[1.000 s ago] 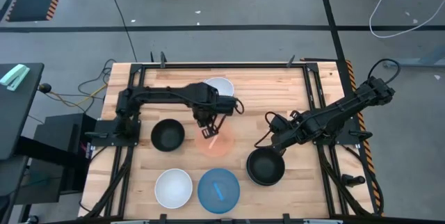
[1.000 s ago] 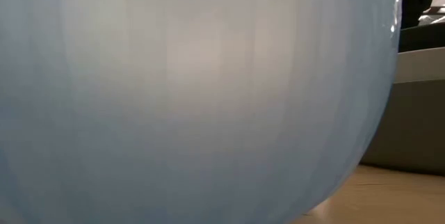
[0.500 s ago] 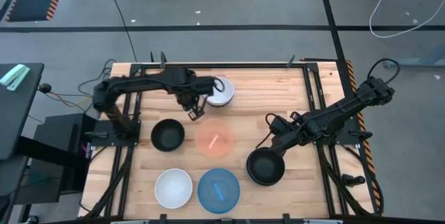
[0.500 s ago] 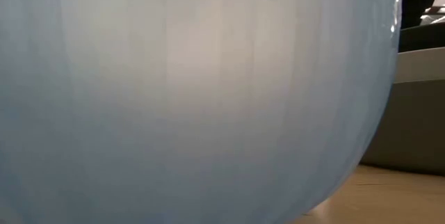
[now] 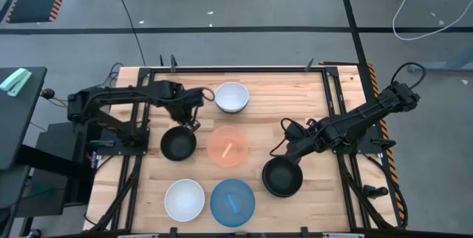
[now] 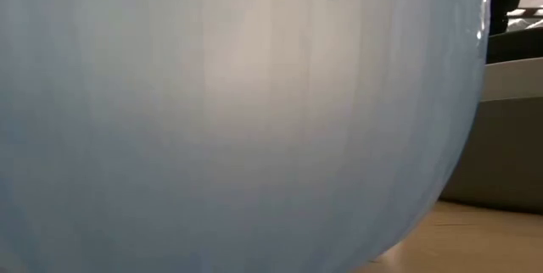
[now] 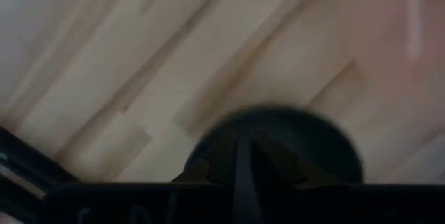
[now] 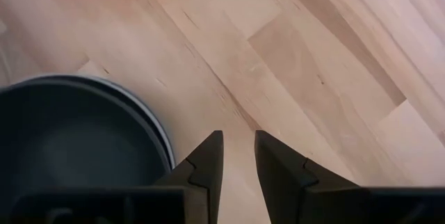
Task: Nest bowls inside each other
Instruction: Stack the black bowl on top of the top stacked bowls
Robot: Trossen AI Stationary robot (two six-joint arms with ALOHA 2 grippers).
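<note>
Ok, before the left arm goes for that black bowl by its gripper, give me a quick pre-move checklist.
1. Left gripper over the target: ok, it is above the far rim of the left black bowl.
2. Left jaws: nearly shut, though the left wrist view is blurred.
3. Target bowl free: ok, it sits alone and upright, apart from the salmon-pink bowl.
4. Right gripper out of the way: ok, open and empty beside the right black bowl stack.
5. Other bowls clear of the path: ok, the far white bowl, near white bowl and blue bowl stand apart.
6. Low view usable: not ok, the blue bowl fills it.
</note>
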